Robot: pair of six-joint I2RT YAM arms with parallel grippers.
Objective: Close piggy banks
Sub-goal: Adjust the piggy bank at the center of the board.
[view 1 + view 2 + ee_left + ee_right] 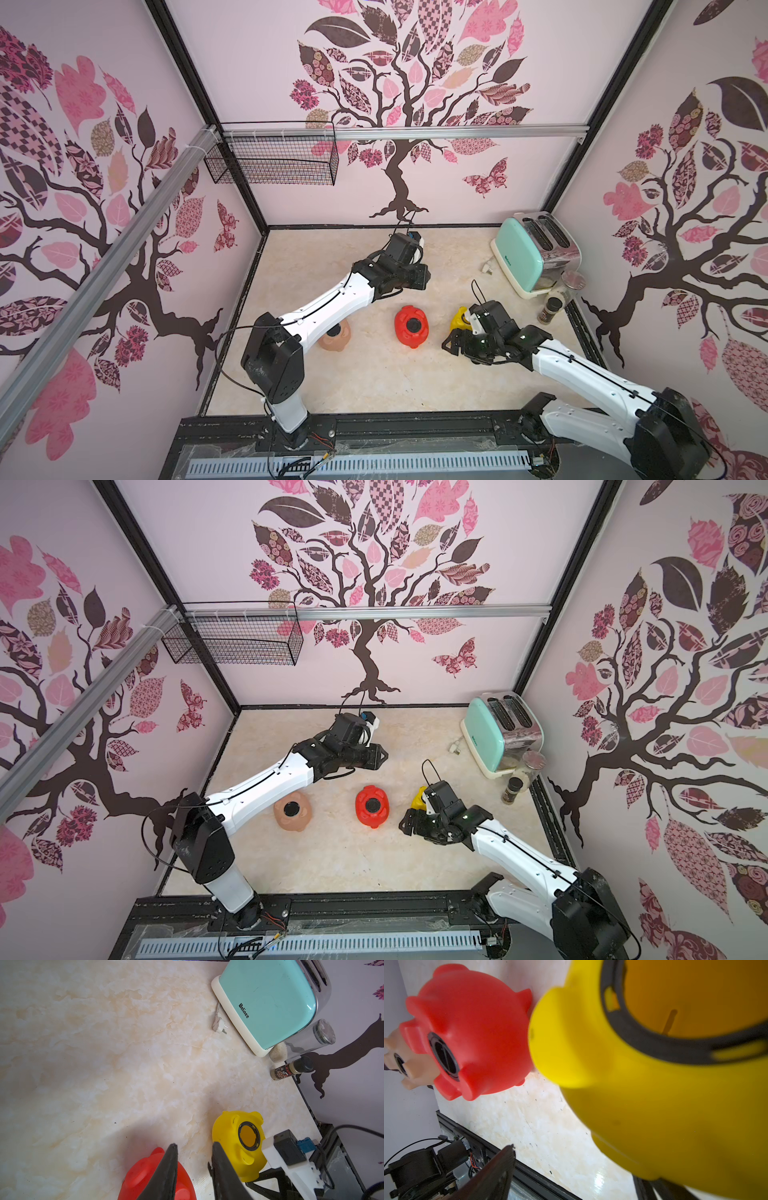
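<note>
Pink walls with a dark tree pattern close round the marbled cream tabletop. We see the white left arm and right arm reaching in from the near edge. In the far right corner stands a mint-green toaster, with a clear jar and a dark-capped spice bottle just beside it.

The three piggy banks lie in a row mid-tabletop, bellies up. The peach-pink piggy bank lies partly under the left arm and the red piggy bank is in the middle, each with a black plug in its belly hole. The yellow piggy bank, its hole unplugged, sits just beside the right gripper.

That gripper's fingers stand wide. The one we see is clear of the pig; the other is hidden. The left gripper hovers beyond the red one, fingers narrowly parted around nothing.
</note>
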